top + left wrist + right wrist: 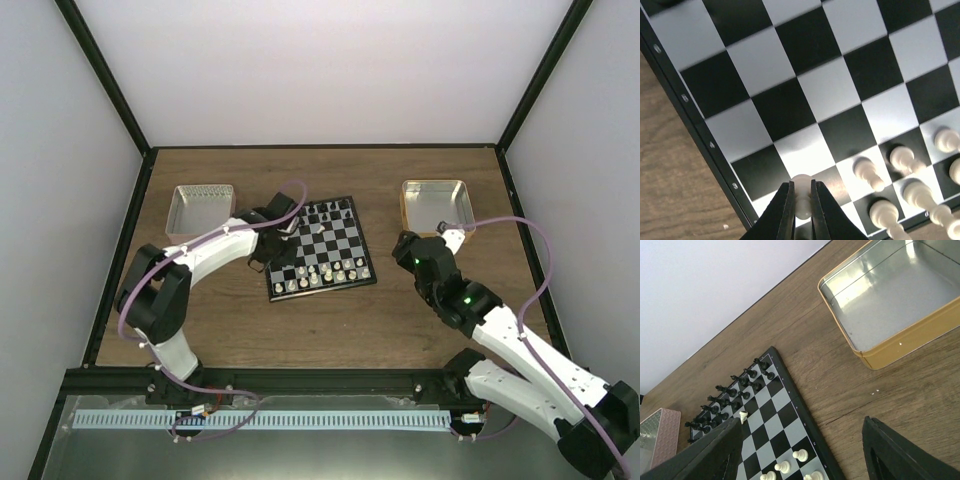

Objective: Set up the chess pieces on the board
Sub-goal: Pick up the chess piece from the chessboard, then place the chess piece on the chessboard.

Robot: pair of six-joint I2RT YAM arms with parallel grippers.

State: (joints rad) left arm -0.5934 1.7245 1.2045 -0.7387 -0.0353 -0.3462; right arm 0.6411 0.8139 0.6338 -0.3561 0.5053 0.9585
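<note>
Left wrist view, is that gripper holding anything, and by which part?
Left gripper pinches a tiny cream-white chess piece by its body, just below the round head.

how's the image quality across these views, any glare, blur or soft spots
Top external: evenly lit, but the chess pieces are too small to tell apart. Left wrist: board fairly sharp mid-frame, cream pieces at lower right blurred, a pale sheen above the pawn in the left gripper. Right wrist: gold tray floor shows light streaks; the right gripper is dark and out of focus.
</note>
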